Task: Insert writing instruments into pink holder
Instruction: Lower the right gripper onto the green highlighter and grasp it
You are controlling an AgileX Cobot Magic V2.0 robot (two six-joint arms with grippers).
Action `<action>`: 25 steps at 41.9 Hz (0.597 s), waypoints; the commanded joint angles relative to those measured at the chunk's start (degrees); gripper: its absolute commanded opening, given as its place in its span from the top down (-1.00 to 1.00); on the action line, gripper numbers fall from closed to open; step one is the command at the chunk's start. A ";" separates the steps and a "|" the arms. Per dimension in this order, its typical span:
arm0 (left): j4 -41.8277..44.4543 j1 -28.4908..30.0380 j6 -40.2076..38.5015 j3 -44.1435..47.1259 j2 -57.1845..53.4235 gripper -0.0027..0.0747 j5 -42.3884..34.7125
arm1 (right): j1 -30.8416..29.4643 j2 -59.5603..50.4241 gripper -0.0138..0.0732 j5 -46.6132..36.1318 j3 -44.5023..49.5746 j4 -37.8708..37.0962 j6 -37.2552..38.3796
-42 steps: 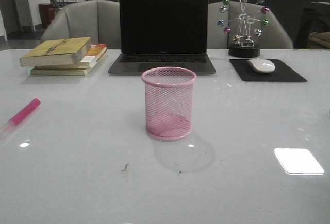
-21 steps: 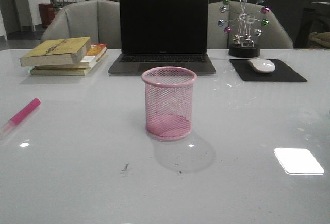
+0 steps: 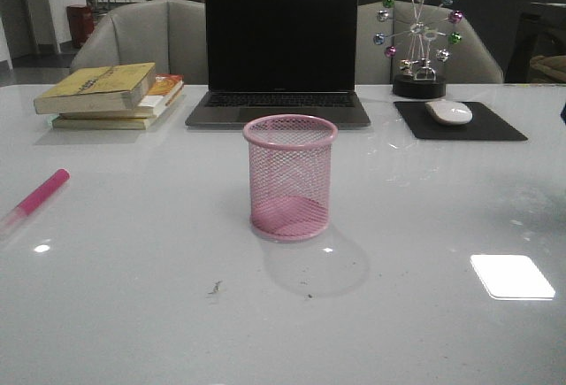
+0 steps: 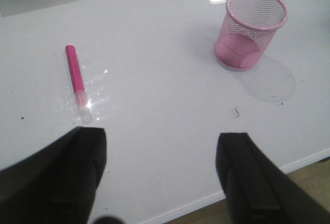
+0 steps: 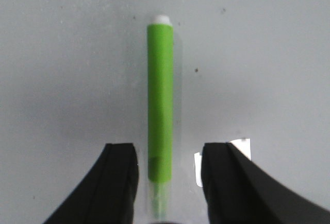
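Right gripper (image 5: 166,170): fingers spread, straddling the green pen (image 5: 160,105), which lies flat on the table (image 3: 133,314), its long axis running straight out between them; we judge a descent and a close would take it. Left gripper (image 4: 160,175): spread, empty, its pink pen (image 4: 75,78) ahead near the left edge. Holder (image 3: 290,177): upright, mid-table, empty.

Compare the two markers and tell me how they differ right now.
The green marker is lime with a whitish tip; the pink marker is magenta with a pale, clear-looking end. The green marker lies between the right gripper's open fingers; the pink marker lies ahead of the left gripper, outside its fingers. Both lie flat on the table, outside the pink holder.
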 commanded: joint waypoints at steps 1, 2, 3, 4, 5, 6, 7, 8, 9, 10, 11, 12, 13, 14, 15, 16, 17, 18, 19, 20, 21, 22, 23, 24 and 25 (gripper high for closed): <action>-0.26 -0.47 -0.15 -1.62 0.30 -0.38 -3.78 | -0.32 1.22 -0.28 -1.83 -5.26 0.74 -1.25; -0.26 -0.47 -0.15 -1.62 0.30 -0.38 -3.78 | -0.32 1.70 -0.28 -1.83 -6.05 0.69 -1.39; -0.26 -0.47 -0.15 -1.62 0.30 -0.38 -3.78 | -0.32 2.68 -0.28 -1.65 -7.15 0.56 -1.46; -0.26 -0.47 -0.15 -1.62 0.30 -0.38 -3.78 | -0.32 3.65 -0.28 -1.34 -7.96 0.55 -1.50; -0.26 -0.47 -0.15 -1.62 0.30 -0.38 -3.78 | -0.32 4.35 -0.28 -1.08 -8.99 0.55 -1.50; -0.26 -0.47 -0.15 -1.62 0.30 -0.38 -3.78 | -0.32 5.02 -0.28 -0.79 -9.72 0.55 -1.50; -0.26 -0.47 -0.15 -1.62 0.30 -0.38 -3.78 | -0.32 5.87 -0.28 -0.39 -10.45 0.55 -1.59; -0.26 -0.47 -0.15 -1.62 0.30 -0.38 -3.78 | -0.32 6.47 -0.28 -0.13 -11.38 0.55 -1.58; -0.26 -0.47 -0.15 -1.62 0.30 -0.38 -3.78 | -0.32 7.08 -0.28 0.19 -12.07 0.55 -1.60; -0.26 -0.47 -0.15 -1.62 0.30 -0.38 -3.78 | -0.32 7.87 -0.28 0.74 -12.78 0.55 -1.60; -0.26 -0.47 -0.15 -1.62 0.30 -0.38 -3.78 | -0.32 8.44 -0.28 1.17 -13.67 0.55 -1.73; -0.26 -0.47 -0.15 -1.62 0.30 -0.38 -3.78 | -0.32 9.02 -0.28 1.62 -14.27 0.55 -1.95; -0.26 -0.47 -0.15 -1.62 0.30 -0.38 -3.78 | -0.32 9.68 -0.28 2.19 -14.83 0.55 -2.18; -0.26 -0.47 -0.15 -1.62 0.30 -0.38 -3.78 | -0.32 10.03 -0.28 2.60 -15.31 0.55 -2.36; -0.26 -0.47 -0.15 -1.62 0.30 -0.38 -3.78 | -0.32 10.55 -0.28 3.00 -15.96 0.55 -2.61; -0.26 -0.47 -0.15 -1.62 0.30 -0.38 -3.78 | -0.32 11.01 -0.28 3.53 -16.33 0.55 -2.92; -0.26 -0.47 -0.15 -1.62 0.30 -0.38 -3.78 | -0.32 11.33 -0.28 3.94 -16.76 0.55 -2.96; -0.26 -0.47 -0.15 -1.62 0.30 -0.38 -3.78 | -0.32 11.75 -0.28 4.35 -17.23 0.55 -3.02; -0.26 -0.47 -0.15 -1.62 0.30 -0.38 -3.78 | -0.32 12.09 -0.28 4.82 -17.45 0.55 -3.02; -0.26 -0.47 -0.15 -1.62 0.30 -0.38 -3.78 | -0.32 12.36 -0.28 5.37 -17.90 0.55 -3.07; -0.26 -0.47 -0.15 -1.62 0.30 -0.38 -3.78 | -0.32 12.76 -0.28 5.83 -18.27 0.55 -3.07; -0.26 -0.47 -0.15 -1.62 0.30 -0.38 -3.78 | -0.32 13.04 -0.28 6.29 -18.52 0.55 -3.07; -0.26 -0.47 -0.15 -1.62 0.30 -0.38 -3.78 | -0.32 13.25 -0.28 6.52 -18.64 0.55 -3.14; -0.26 -0.47 -0.15 -1.62 0.30 -0.38 -3.78 | -0.32 13.25 -0.27 6.59 -18.64 0.55 -3.14; -0.26 -0.47 -0.15 -1.62 0.30 -0.38 -3.78 | -0.32 13.30 -0.25 6.59 -18.64 0.55 -3.14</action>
